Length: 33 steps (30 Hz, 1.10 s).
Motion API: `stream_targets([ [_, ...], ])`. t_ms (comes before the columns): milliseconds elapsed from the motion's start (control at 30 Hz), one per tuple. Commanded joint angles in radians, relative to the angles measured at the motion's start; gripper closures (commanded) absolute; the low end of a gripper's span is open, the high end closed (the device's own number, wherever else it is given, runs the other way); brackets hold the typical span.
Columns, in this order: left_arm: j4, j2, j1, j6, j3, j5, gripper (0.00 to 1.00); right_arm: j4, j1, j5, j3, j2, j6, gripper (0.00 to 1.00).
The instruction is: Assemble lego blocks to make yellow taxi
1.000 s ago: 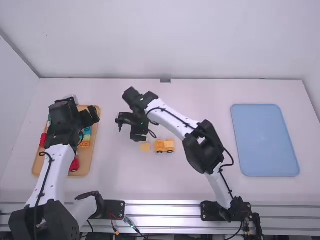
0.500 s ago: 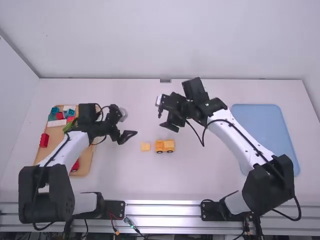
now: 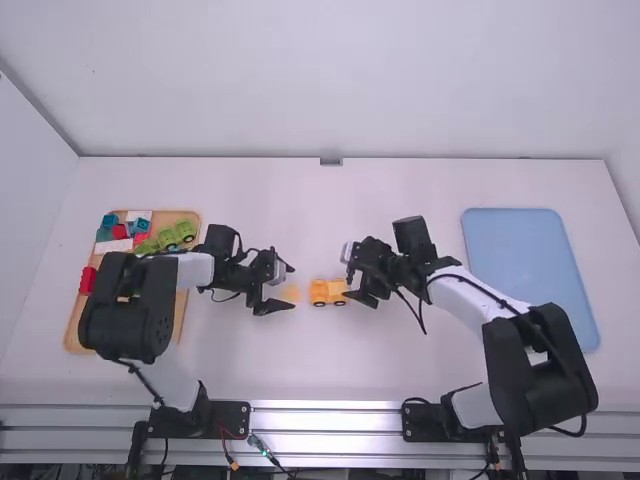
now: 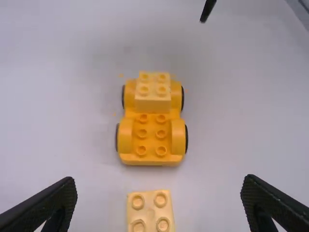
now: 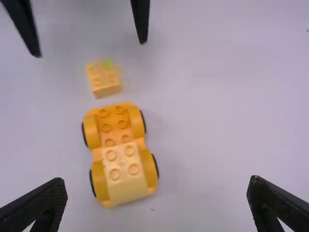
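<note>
I have the loose yellow block (image 4: 149, 212) on the table (image 3: 300, 370), off the end of the yellow wheeled base (image 5: 116, 145) that faces my left arm. The left end effector (image 4: 159, 181) is wide and empty, and in its wrist view the block lies between the lines of the two fingers, near the bottom edge. So the left arm is the nearer one, and I judge that it needs mainly a descent, perhaps with a small correction, before closing. The block's top looks square, giving me no long axis to match; the base's long axis runs from one arm towards the other, with the block roughly in line. The mounted block (image 5: 126, 169) sits on the end nearer the right arm, leaving bare studs towards the loose one.

The right end effector (image 5: 157, 181) is also wide and empty, by that far end, and looks suited to steadying the base. I can't judge either one's exact height.

Compared with half a second ago, the left end effector is closer to the loose block, and the right one has come nearer the base from beyond it. Block and base lie where they did.
</note>
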Motion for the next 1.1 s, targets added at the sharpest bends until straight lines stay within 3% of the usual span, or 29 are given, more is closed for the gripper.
stream_targets([
  [0,0.008,0.056,0.005,0.123,-0.013,0.063,0.11,0.04,-0.032,-0.135,-0.046,-0.036,-0.024,0.01],
  [167,0.062,0.119,0.004,0.113,-0.015,0.028,0.16,0.093,-0.101,-0.296,-0.104,-0.035,-0.063,0.0],
  [333,0.159,0.14,0.004,0.014,-0.033,-0.028,0.21,0.089,-0.146,-0.375,-0.127,-0.035,-0.113,0.08],
  [533,0.297,0.14,0.003,-0.048,-0.105,-0.062,0.35,0.09,-0.13,-0.377,-0.127,-0.035,-0.113,0.09],
  [700,0.448,0.14,0.003,-0.154,-0.164,-0.077,0.37,0.092,-0.106,-0.353,-0.125,-0.035,-0.113,0.09],
  [800,0.509,0.14,0.009,-0.205,-0.186,-0.081,0.44,0.091,-0.108,-0.352,-0.125,-0.035,-0.113,0.09],
  [1067,0.515,0.14,0.002,-0.211,-0.187,-0.083,0.62,0.09,-0.107,-0.354,-0.125,-0.035,-0.103,0.09],
])
